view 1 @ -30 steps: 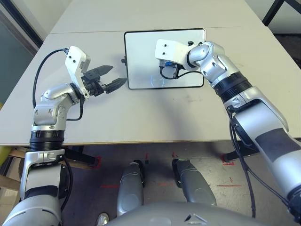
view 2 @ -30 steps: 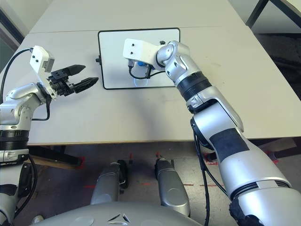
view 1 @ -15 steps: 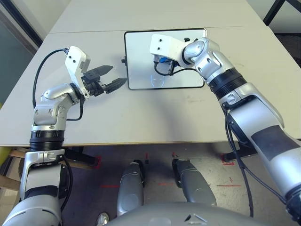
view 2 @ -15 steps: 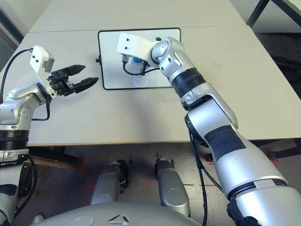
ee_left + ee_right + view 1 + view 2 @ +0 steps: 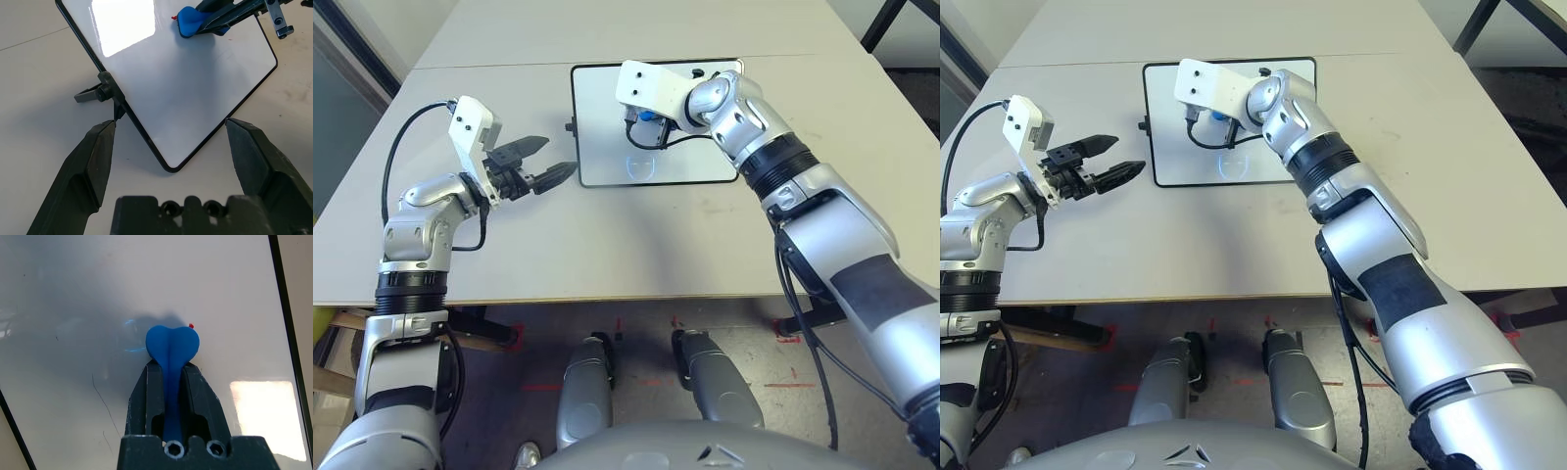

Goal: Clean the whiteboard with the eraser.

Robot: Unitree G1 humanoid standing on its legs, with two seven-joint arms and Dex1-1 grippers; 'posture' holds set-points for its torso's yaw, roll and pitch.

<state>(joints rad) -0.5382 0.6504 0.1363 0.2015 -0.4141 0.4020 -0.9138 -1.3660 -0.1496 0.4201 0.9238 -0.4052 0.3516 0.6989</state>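
Well, the right gripper (image 5: 170, 374) clamped the eraser (image 5: 172, 343) on the board (image 5: 607, 147) mid-table, beside a red speck (image 5: 191, 325); best pressed flat and swept across. Left gripper (image 5: 540, 162) gaped empty.

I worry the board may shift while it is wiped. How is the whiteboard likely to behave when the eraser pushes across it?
The whiteboard looks thin and stands tilted on the table with its far edge propped up, so it would probably slide. Its glossy face should let the eraser glide easily. Tilted as it stands, tipping seems possible.
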